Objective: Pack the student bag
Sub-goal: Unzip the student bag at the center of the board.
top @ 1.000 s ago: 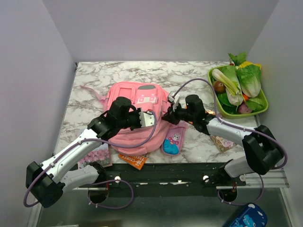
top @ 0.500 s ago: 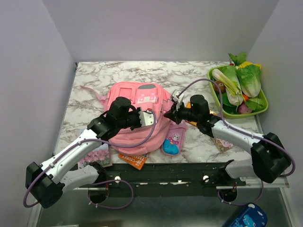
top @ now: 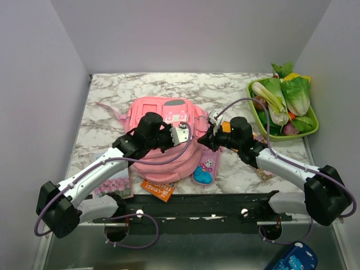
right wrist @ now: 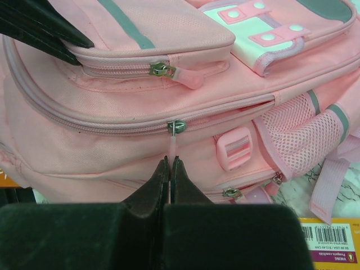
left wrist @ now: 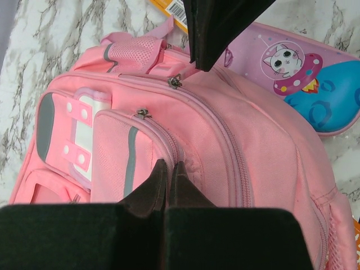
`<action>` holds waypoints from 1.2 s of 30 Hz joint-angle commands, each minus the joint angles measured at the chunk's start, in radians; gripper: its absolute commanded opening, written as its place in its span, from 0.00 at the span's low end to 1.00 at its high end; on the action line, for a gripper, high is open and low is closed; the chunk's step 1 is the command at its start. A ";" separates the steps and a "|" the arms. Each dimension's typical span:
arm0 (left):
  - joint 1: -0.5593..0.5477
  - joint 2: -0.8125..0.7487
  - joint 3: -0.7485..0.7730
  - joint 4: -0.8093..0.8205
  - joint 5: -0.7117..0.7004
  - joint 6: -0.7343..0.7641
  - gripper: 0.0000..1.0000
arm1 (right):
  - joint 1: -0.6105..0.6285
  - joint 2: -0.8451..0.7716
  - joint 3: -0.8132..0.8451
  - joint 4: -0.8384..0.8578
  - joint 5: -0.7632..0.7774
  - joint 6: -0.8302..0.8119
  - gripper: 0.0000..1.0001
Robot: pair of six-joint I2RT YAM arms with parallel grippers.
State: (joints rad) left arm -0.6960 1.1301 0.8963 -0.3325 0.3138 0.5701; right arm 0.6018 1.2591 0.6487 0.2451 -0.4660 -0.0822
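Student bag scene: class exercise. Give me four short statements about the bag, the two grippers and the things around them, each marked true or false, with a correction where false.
1. The right gripper is shut on the zip pull of the student bag. True.
2. The pencil case is packed inside the bag. False: it lies on the table beside the bag.
3. The green tray holds leafy vegetables. True.
4. The left gripper hangs wide open, clear of the bag. False: its fingers are closed together on the bag's pink fabric.
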 commanded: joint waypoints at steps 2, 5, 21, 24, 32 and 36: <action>0.001 0.010 0.061 0.093 -0.048 -0.026 0.00 | 0.030 -0.024 -0.014 0.037 -0.074 0.044 0.01; -0.003 0.023 0.070 0.096 -0.051 -0.033 0.00 | 0.082 -0.041 -0.023 0.052 -0.039 0.067 0.01; -0.014 0.053 0.041 0.208 -0.180 -0.170 0.00 | 0.277 -0.208 -0.093 0.029 0.125 0.157 0.01; -0.017 0.059 0.059 0.211 -0.180 -0.197 0.00 | 0.306 -0.190 -0.084 0.052 0.139 0.179 0.01; -0.026 0.117 0.157 0.188 -0.200 -0.263 0.00 | 0.424 -0.075 -0.018 0.105 0.196 0.200 0.01; -0.028 0.166 0.236 0.173 -0.237 -0.328 0.00 | 0.473 -0.026 0.011 0.114 0.300 0.203 0.01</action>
State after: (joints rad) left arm -0.7284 1.2594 1.0100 -0.2855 0.1967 0.3183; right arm 0.9993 1.1976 0.6174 0.3264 -0.1677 0.0887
